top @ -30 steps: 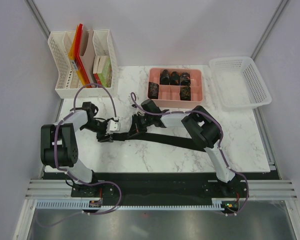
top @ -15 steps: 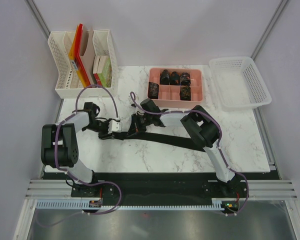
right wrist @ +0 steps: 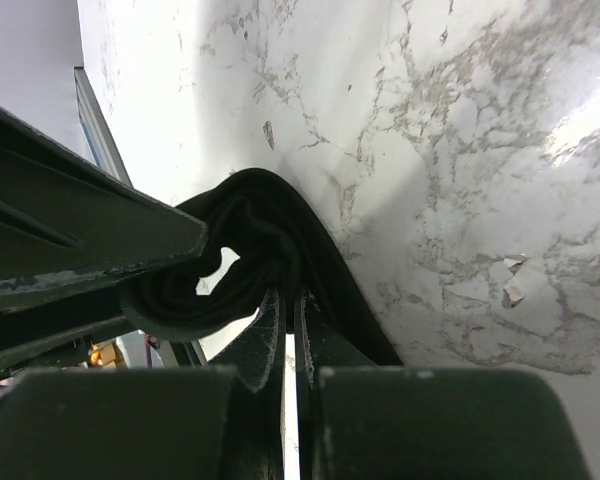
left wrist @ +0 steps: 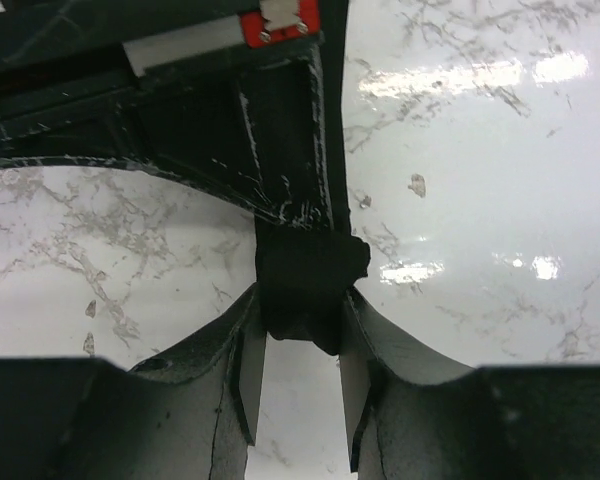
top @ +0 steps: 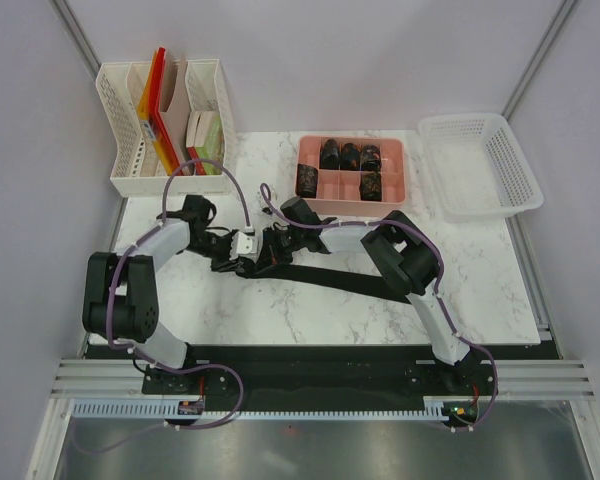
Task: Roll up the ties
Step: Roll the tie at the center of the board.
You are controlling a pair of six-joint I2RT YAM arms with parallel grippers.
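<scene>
A blackish tie (top: 352,282) lies as a long strip across the marble table, and its left end is wound into a small coil (left wrist: 308,272). My left gripper (top: 243,260) has come in from the left. In the left wrist view its fingertips (left wrist: 248,318) press on both sides of the coil. My right gripper (top: 269,254) faces it from the right and is shut on the tie's inner end (right wrist: 252,240), the fabric looping round its fingers (right wrist: 270,325). Several rolled ties (top: 348,155) sit in the pink tray (top: 412,178).
A white file organizer (top: 160,120) with folders and boxes stands at the back left. At the back right is an empty white basket (top: 480,165). The pink tray is just behind the two grippers. The right arm's elbow (top: 410,260) rises over the tie's strip.
My left gripper has moved right, up to the right gripper, and its jaws have narrowed onto the coil. The right gripper has stayed put, shut on the tie.
</scene>
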